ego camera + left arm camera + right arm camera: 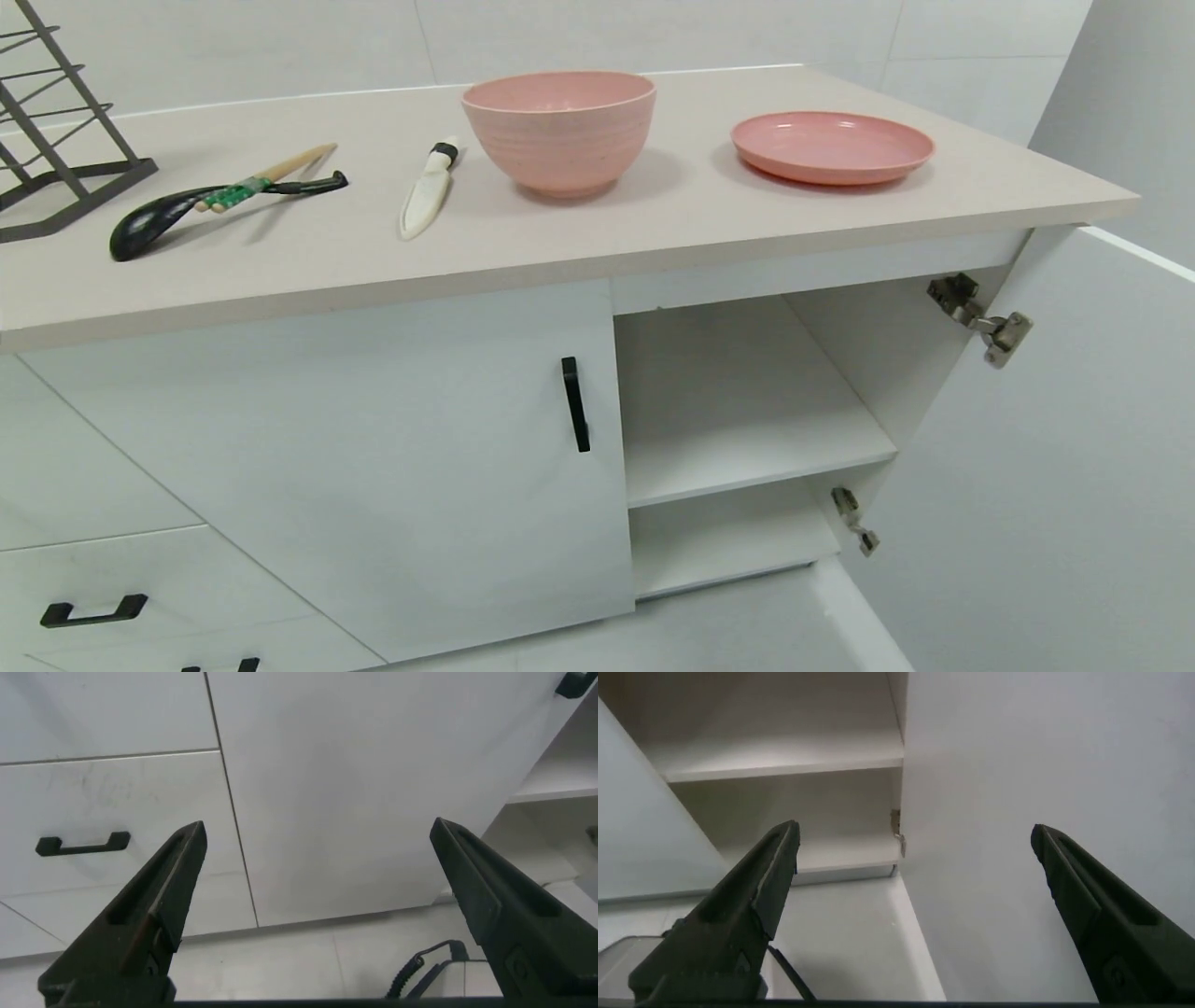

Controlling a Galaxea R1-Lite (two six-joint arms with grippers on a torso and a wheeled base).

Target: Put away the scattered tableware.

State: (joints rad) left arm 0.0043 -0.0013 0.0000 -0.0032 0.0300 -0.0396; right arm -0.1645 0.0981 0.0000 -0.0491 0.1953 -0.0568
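Pink bowl (558,131), pink plate (831,145), knife (428,189), black spoon (177,210) and chopsticks (271,175) are sitting on countertop (653,233). Left gripper (318,831) and right gripper (915,829) are facing cabinet (373,448), fingers spread wide, empty.

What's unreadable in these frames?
Rack: head view, cut off by the left edge.
Bowl bottom: head view, hidden by its near rim.
Behind the shut cabinet door: head view, hidden by the door.
Lower shelf: head view, back hidden by the upper shelf.

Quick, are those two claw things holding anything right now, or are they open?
Left gripper: open, holding nothing.
Right gripper: open, holding nothing.
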